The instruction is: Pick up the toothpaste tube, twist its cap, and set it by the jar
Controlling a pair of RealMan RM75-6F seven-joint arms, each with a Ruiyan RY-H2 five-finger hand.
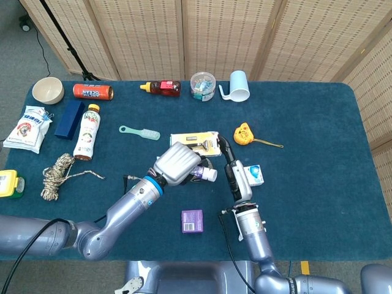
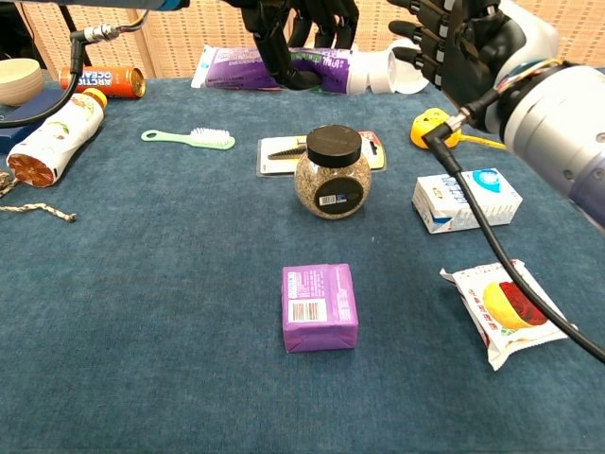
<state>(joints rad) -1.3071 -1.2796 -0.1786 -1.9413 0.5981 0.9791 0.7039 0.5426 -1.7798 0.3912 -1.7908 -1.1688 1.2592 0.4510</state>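
My left hand [image 1: 177, 164] grips the purple toothpaste tube [image 2: 269, 70] and holds it level in the air above the table. The tube's white cap [image 2: 372, 72] points toward my right side and shows in the head view as well [image 1: 210, 175]. The glass jar [image 2: 331, 172] with a black lid stands on the blue table [image 2: 142, 284], under and in front of the tube; in the head view my left hand hides most of it. My right hand [image 2: 456, 38] hangs just right of the cap with its fingers spread toward it and nothing in them.
A purple box [image 2: 320, 306] lies in front of the jar. A milk carton [image 2: 466, 200], a snack packet [image 2: 506, 312] and a yellow tape measure [image 2: 435, 128] lie to the right. A green brush [image 2: 189, 138] and a razor pack [image 2: 284, 149] lie left of and behind the jar.
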